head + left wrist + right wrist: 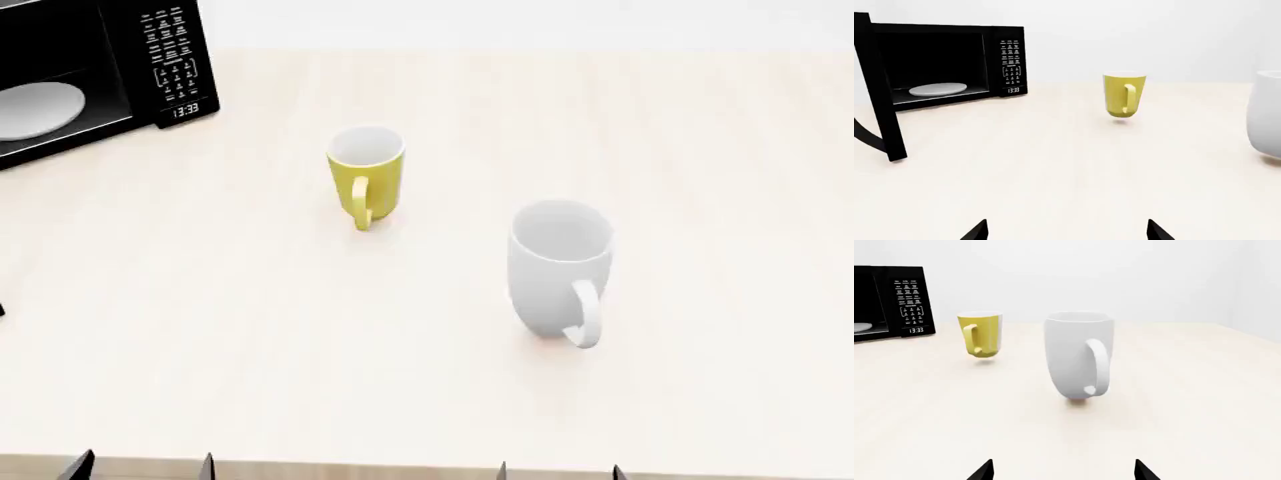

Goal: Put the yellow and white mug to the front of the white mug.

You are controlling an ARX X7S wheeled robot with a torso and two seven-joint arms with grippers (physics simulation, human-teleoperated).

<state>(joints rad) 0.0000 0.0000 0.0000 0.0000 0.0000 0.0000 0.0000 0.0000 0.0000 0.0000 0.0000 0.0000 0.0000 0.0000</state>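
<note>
With both grippers' jaws spread and empty at the near edge, I judge the yellow and white mug (364,178) light, rigid, slick-glazed, best pinched across its body.

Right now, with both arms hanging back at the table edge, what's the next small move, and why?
Probably reach the left gripper forward toward the yellow mug. Its jaws look spread and empty, and the mug stands upright, handle toward the robot, on that arm's side. It sits farther back than the white mug, so it has not been moved in front yet.
</note>
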